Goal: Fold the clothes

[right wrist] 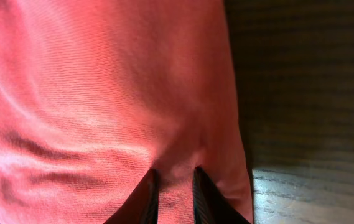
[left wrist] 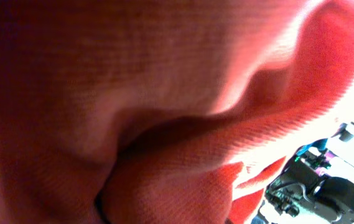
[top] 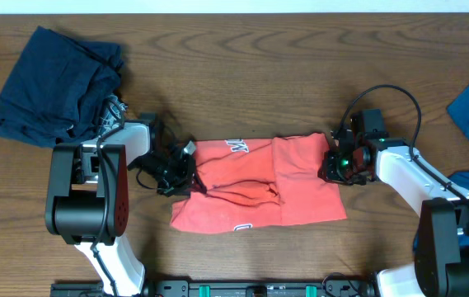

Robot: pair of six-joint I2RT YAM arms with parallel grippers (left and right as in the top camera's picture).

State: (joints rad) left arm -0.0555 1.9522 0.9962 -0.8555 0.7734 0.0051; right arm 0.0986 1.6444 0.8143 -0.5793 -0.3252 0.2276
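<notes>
Overhead: coral-red T-shirt (top: 259, 186) with white lettering lay rumpled mid-table.
Left jaws clenched its left edge; right jaws hung part open over its right edge.

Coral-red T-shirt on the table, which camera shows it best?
Overhead: the whole coral-red cloth T-shirt shows, outline and all, partly folded on itself. The left wrist gives only blurred close-up folds. The right wrist shows one stretch of cloth under the part-open right pincer, beside the brown wooden table.
</notes>
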